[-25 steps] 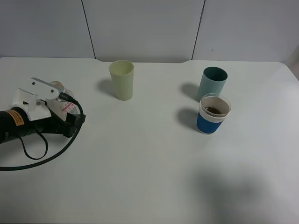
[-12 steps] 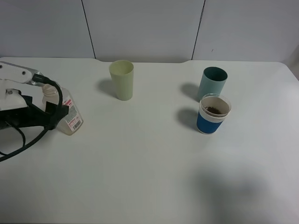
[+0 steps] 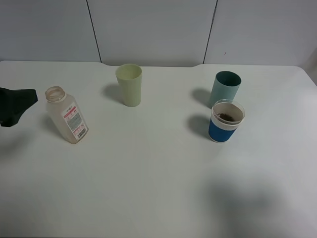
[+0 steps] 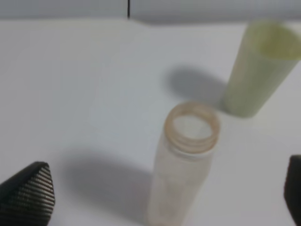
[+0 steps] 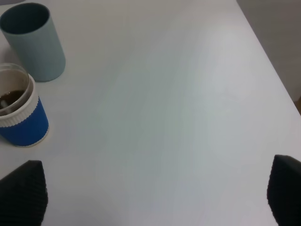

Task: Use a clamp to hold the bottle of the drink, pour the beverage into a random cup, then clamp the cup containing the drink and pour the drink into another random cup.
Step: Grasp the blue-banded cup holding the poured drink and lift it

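From the high camera, the bottle (image 3: 67, 116) stands uncapped on the white table (image 3: 148, 188), its label facing the camera. The left gripper (image 3: 19, 101) shows only as a dark shape to the left of the bottle, near it but clear of it; this view does not tell how its jaws stand. Behind the bottle and to its right stands the pale green cup (image 3: 129, 85). Well to the right of the bottle, across the table, are the teal cup (image 3: 226, 88) and the blue-banded cup (image 3: 226, 121). These two stand just beside each other, and the blue-banded one has something dark in its bottom. The picture is too coarse to tell whether the bottle has any liquid in it.

In the left wrist view, the two ribbed fingertips (image 4: 28, 197) are spread wide with nothing between them. The bottle, its open mouth showing, stands ahead of them and touches neither. The pale green cup is beyond the bottle, apart from it.

In the right wrist view, the right gripper (image 5: 153, 193) is also spread wide and holds nothing, with bare table between its fingertips. The bottle is out of this view. The blue-banded cup and the teal cup stand ahead of one fingertip, touching neither.
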Available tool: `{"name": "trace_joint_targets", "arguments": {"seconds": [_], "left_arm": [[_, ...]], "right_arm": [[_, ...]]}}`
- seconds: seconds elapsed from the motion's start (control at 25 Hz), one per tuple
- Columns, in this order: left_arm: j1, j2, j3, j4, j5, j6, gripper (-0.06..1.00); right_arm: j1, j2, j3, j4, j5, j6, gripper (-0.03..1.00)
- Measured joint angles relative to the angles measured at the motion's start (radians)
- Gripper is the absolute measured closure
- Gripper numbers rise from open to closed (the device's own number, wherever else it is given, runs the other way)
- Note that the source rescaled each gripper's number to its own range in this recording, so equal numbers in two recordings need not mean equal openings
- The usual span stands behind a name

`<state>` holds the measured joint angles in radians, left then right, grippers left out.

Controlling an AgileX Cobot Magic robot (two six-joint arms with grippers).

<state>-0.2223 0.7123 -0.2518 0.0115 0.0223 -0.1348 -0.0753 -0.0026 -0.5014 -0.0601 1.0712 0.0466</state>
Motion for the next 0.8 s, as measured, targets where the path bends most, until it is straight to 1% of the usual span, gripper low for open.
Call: {"name": "trace_joint_targets", "arguments": {"seconds": [0.04, 0.08, 0.16, 0.2, 0.28, 0.32, 0.4, 0.44, 0.64, 0.8], "left_arm": [[0.000, -0.048, -0.005, -0.012, 0.026, 0.000, -0.05], [0.000, -0.048, -0.005, -0.012, 0.026, 0.000, -0.05], [0.000, -0.136, -0.026, -0.012, 0.095, -0.001, -0.05], [0.000, -0.198, -0.057, -0.012, 0.159, -0.001, -0.05], [0.000, -0.254, -0.100, -0.012, 0.225, -0.001, -0.05], [0.000, -0.254, -0.100, -0.012, 0.225, -0.001, -0.05], [0.000, -0.310, -0.149, 0.014, 0.307, -0.001, -0.05], [0.000, -0.349, -0.202, 0.033, 0.392, -0.001, -0.05], [0.000, -0.431, -0.363, 0.086, 0.641, -0.001, -0.05], [0.000, -0.476, -0.498, 0.112, 0.853, -0.001, -0.05]], "right_arm": [[0.000, 0.000, 0.000, 0.000, 0.000, 0.000, 0.17], [0.000, 0.000, 0.000, 0.000, 0.000, 0.000, 0.17], [0.000, 0.000, 0.000, 0.000, 0.000, 0.000, 0.17], [0.000, 0.000, 0.000, 0.000, 0.000, 0.000, 0.17], [0.000, 0.000, 0.000, 0.000, 0.000, 0.000, 0.17], [0.000, 0.000, 0.000, 0.000, 0.000, 0.000, 0.17], [0.000, 0.000, 0.000, 0.000, 0.000, 0.000, 0.17], [0.000, 0.000, 0.000, 0.000, 0.000, 0.000, 0.17], [0.000, 0.000, 0.000, 0.000, 0.000, 0.000, 0.17], [0.000, 0.000, 0.000, 0.000, 0.000, 0.000, 0.17]]}}
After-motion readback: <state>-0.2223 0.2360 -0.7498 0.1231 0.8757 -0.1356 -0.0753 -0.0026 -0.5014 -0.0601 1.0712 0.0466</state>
